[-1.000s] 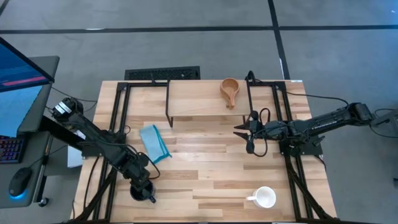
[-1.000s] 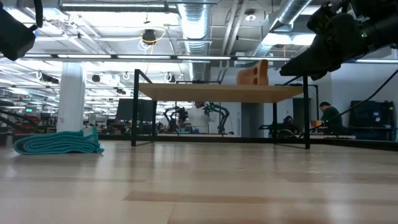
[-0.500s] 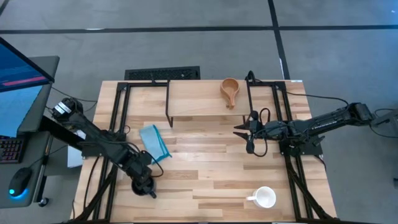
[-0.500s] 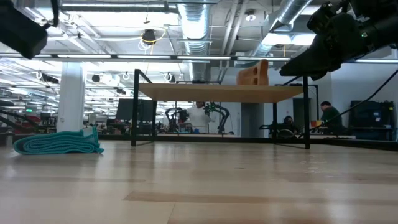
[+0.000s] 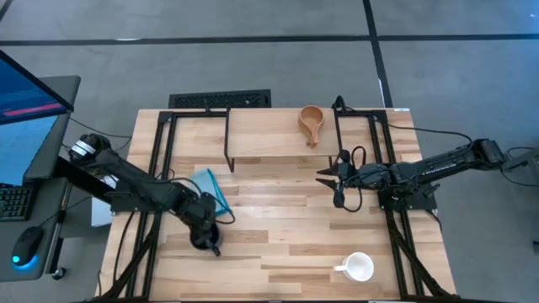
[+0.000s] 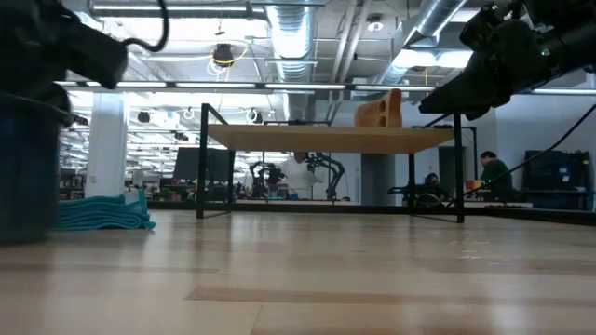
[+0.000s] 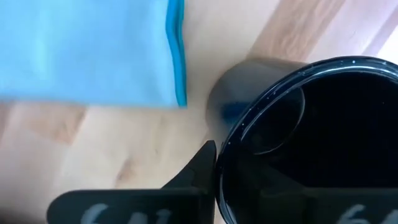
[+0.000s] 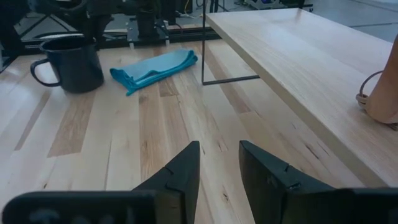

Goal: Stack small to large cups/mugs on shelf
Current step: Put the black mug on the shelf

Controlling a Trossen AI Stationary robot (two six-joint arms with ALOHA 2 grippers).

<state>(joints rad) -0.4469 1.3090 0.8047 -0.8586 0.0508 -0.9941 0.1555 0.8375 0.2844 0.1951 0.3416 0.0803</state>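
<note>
black and glossy inside, the dark mug (image 7: pixel 311 137) sits upright in the left hand (image 5: pixel 205 238), mouth up toward the wrist camera, one dark finger (image 7: pixel 193 177) pressed to the outside of its rim. from the right wrist view the mug (image 8: pixel 68 62) stands on the desk (image 5: pixel 278 227) with its loop handle pointing sideways, away from the blue folded cloth (image 5: pixel 210 192) just beside it. in the high view the left hand is over the desk's near left part, close to the cloth's near corner.

the right hand (image 5: pixel 338 187) hovers in front of the shelf's right end, its two fingers (image 8: pixel 171 180) a narrow gap apart and holding nothing.

the small tan wooden cup (image 5: pixel 311 123) rests on the shelf (image 5: pixel 261 135) toward its right end, bowl at the back, stubby handle pointing forward toward the desk's middle. the shelf is a light plank on thin black legs at the back of the desk.

the white mug (image 5: pixel 360 268) stands upright near the desk's front right edge, handle pointing left, well apart from both hands.
</note>
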